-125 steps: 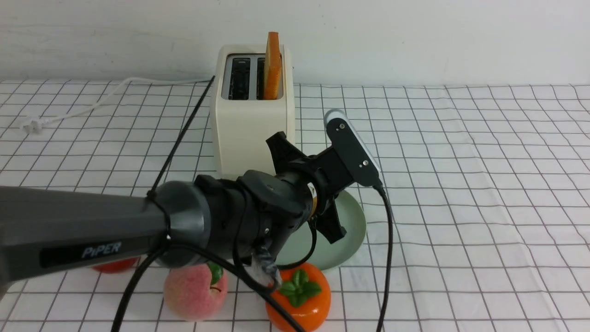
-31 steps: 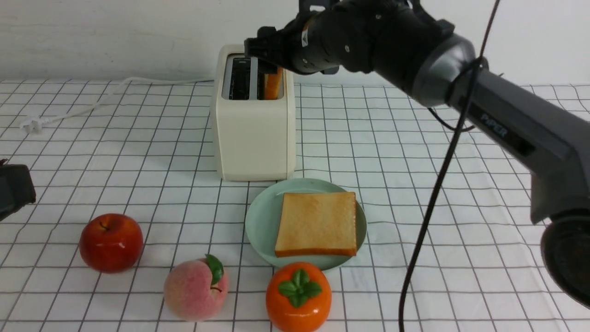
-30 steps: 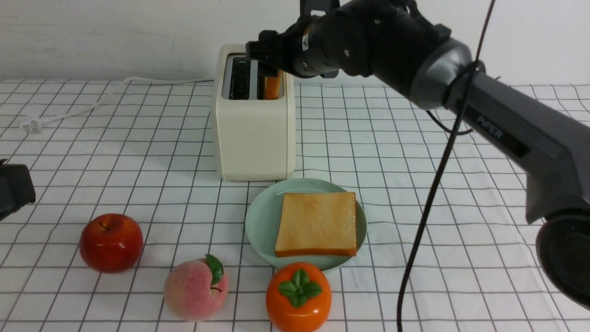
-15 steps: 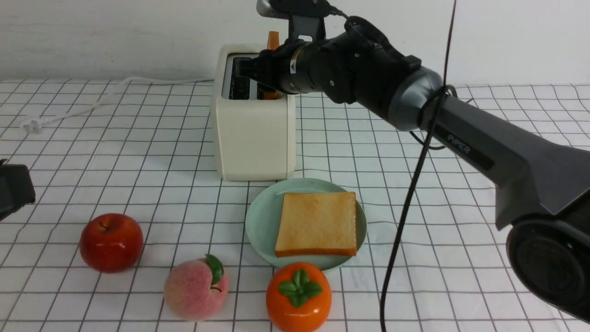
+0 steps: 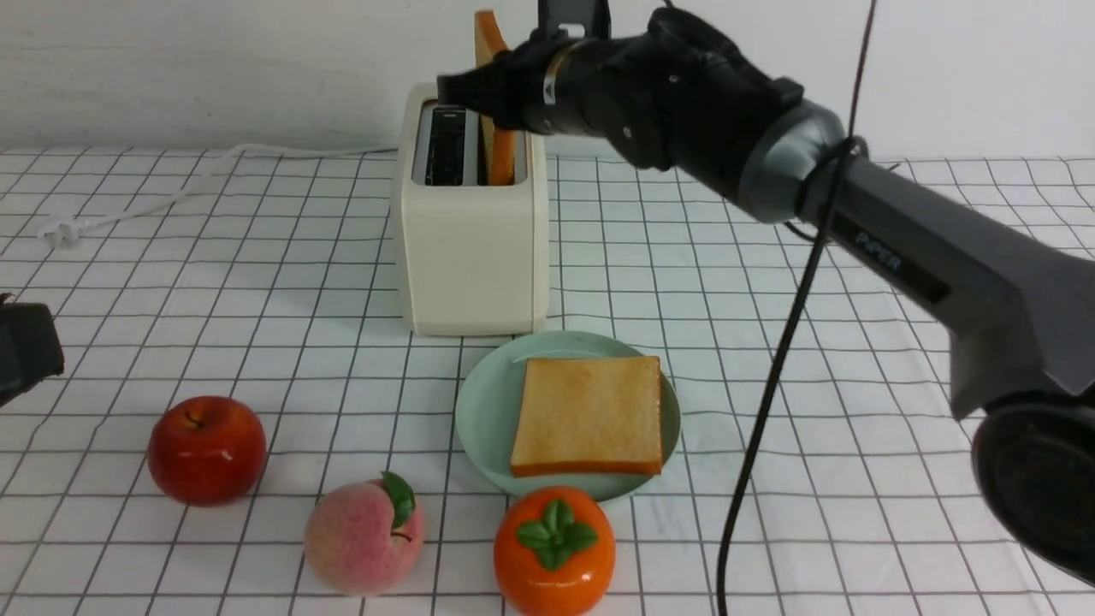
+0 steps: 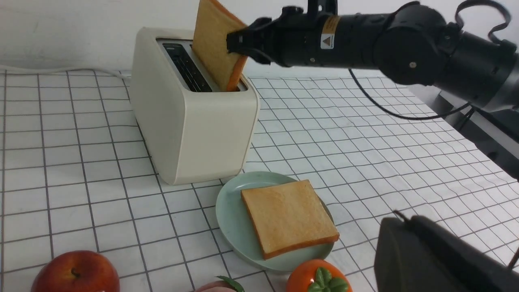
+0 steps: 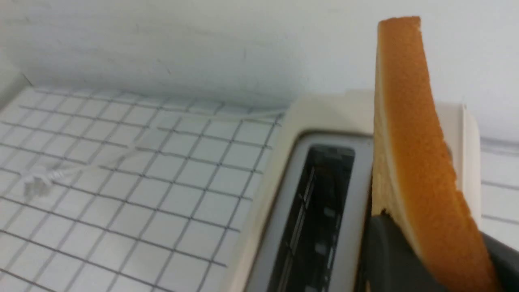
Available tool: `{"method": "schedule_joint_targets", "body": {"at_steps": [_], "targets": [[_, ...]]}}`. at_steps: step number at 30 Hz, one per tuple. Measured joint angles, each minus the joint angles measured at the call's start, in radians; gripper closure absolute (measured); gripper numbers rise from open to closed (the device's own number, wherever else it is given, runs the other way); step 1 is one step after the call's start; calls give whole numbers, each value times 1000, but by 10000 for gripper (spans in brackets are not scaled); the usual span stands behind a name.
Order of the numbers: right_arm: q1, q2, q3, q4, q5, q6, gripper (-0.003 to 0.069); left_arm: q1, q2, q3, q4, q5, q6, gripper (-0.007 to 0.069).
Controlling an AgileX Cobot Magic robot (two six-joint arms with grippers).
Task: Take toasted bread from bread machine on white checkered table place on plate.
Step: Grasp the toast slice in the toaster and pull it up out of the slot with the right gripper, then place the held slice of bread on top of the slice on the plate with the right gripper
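**Right claw clamping the slice in the toaster**

I am looking over the white checkered table (image 5: 257,282), its cloth lying slightly wrinkled and running back to a plain white wall (image 5: 214,68). The bread machine (image 5: 470,248) is standing near the back of the table, with its power cord (image 5: 299,151) trailing off along the cloth toward the robot's left. Just in front of the machine the plate (image 5: 483,411) is sitting flat, and one flat slice (image 5: 588,415) of toasted bread is lying on it, face up. A red apple (image 5: 205,449), a peach (image 5: 364,535) and an orange persimmon (image 5: 554,552) are resting along the near edge, the persimmon just touching the plate's front rim.

The right arm (image 5: 898,248) is reaching in from the robot's right, stretched out long and nearly level above the table, its wrist hanging over the top of the machine. The right gripper (image 6: 239,42) is pinching the upright slice (image 6: 213,44) by one edge, a dark finger pressing on each face. That slice is tilting, its top well above the machine and its lower corner sitting in the slot on the robot's right.

The left gripper (image 5: 30,351) is hanging high at the table's far left, well apart from everything, with its jaws closed on nothing.
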Motion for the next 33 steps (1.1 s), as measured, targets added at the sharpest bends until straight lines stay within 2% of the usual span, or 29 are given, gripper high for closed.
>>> {"method": "schedule_joint_targets", "body": {"at_steps": [4, 7, 8, 9, 12, 15, 18, 23, 28, 31, 33], "targets": [[18, -132, 0, -1, 4, -4, 531, 0, 0, 0, 3, 1, -1, 638], [36, -220, 0, 5, 81, -44, 531, 0, 0, 0, 12, 3, -1, 638], [51, -289, -1, 18, 185, -113, 531, 0, 0, 0, 21, 9, -1, 638], [53, -297, -2, 20, 200, -125, 531, 0, 0, 0, 21, 9, -1, 638], [74, -438, -8, 110, 511, -353, 531, 0, 0, 0, 26, 29, -1, 638], [74, -512, -10, 216, 725, -482, 531, 0, 0, 0, 26, 53, 1, 638], [73, -554, -9, 258, 853, -534, 531, 0, 0, 0, 26, 76, 1, 638], [73, -623, 111, 275, 861, -538, 533, 0, 0, 0, 15, 110, 41, 638], [72, -731, 510, 296, 837, -485, 533, 0, 0, 0, -48, 149, 150, 638], [43, -707, 642, 415, 745, -506, 533, 0, 0, 1, -68, 157, 175, 638], [1, -662, 672, 573, 719, -585, 533, 0, 0, 1, -75, 162, 179, 638]]}}
